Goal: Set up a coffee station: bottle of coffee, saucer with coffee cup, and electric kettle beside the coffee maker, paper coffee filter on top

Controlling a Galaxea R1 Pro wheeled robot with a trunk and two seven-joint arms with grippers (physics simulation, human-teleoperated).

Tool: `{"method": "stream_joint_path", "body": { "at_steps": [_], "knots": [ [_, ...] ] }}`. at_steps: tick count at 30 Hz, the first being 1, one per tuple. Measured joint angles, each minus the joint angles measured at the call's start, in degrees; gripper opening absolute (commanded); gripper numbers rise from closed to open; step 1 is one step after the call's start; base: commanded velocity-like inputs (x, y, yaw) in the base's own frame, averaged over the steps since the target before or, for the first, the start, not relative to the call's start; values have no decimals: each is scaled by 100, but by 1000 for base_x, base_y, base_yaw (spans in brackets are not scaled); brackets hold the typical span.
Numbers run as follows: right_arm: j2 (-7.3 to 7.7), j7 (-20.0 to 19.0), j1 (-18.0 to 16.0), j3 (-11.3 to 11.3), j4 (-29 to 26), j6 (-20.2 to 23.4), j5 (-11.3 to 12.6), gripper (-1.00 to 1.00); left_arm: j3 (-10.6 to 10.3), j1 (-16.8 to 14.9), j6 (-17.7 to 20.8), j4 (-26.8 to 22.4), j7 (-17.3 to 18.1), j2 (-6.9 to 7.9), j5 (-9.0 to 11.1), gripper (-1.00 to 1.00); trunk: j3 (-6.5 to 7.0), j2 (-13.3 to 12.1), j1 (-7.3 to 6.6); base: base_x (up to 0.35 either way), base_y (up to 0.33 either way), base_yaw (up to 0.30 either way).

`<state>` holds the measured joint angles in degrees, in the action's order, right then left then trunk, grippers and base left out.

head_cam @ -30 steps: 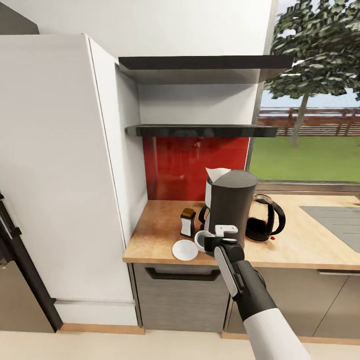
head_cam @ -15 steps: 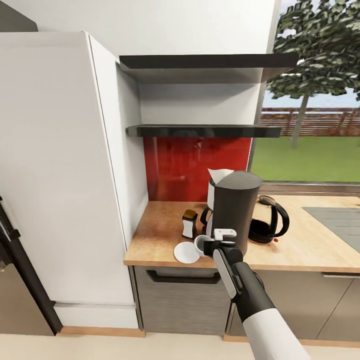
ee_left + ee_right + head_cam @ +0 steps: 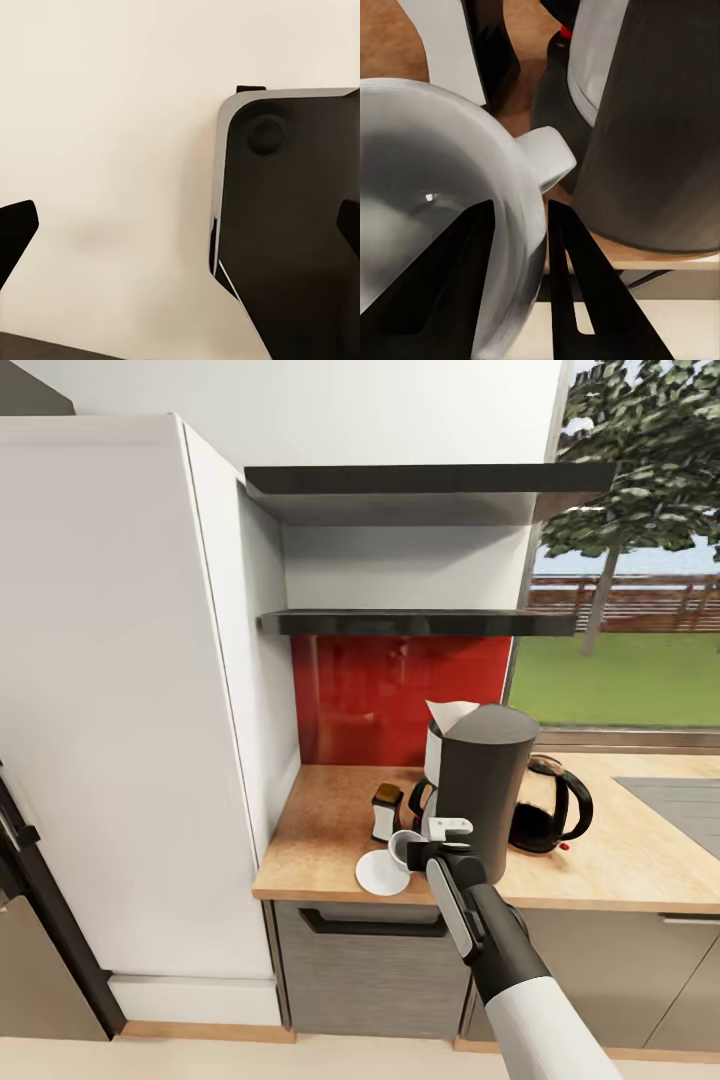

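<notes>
The dark coffee maker [image 3: 487, 780] stands on the wooden countertop [image 3: 320, 840] with a white paper filter [image 3: 450, 712] on top. To its right is the electric kettle [image 3: 552, 806], to its left the small bottle of coffee [image 3: 384, 812]. A white saucer [image 3: 378, 873] lies near the counter's front edge. My right gripper [image 3: 428, 850] is shut on the rim of the white coffee cup [image 3: 404, 847], which overlaps the saucer's right edge. The right wrist view shows both fingers [image 3: 461, 277] pinching the cup [image 3: 435, 180] wall beside its handle. My left gripper [image 3: 180, 229] is open, holding nothing.
A tall white cabinet [image 3: 120, 690] flanks the counter on the left. Two dark shelves [image 3: 410, 622] hang above a red backsplash [image 3: 390, 695]. A sink [image 3: 680, 795] is set into the counter at the right, below a window. In the left wrist view, the robot's dark base [image 3: 292, 225] sits over pale floor.
The camera has shifted, sliding the whole scene rightward. Against the counter, my right gripper has carried the cup left, from beside the saucer to over its right edge.
</notes>
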<state>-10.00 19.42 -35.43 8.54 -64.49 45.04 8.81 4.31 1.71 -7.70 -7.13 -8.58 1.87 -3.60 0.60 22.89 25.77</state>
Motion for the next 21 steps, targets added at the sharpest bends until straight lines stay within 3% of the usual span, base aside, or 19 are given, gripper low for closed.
{"method": "stream_joint_path", "body": {
  "at_steps": [16, 21],
  "knots": [
    [0, -5, 1, 0, 132, -14, 0, -100, 0, 0, -1, 0, 0, 5, 2, 100, 0, 0, 0, 22, 20, 0],
    [0, -7, 0, -1, 138, -15, -1, -100, 0, 0, -2, -1, -2, 5, 2, 100, 0, 0, -1, 66, 139, 0]
  ]
}}
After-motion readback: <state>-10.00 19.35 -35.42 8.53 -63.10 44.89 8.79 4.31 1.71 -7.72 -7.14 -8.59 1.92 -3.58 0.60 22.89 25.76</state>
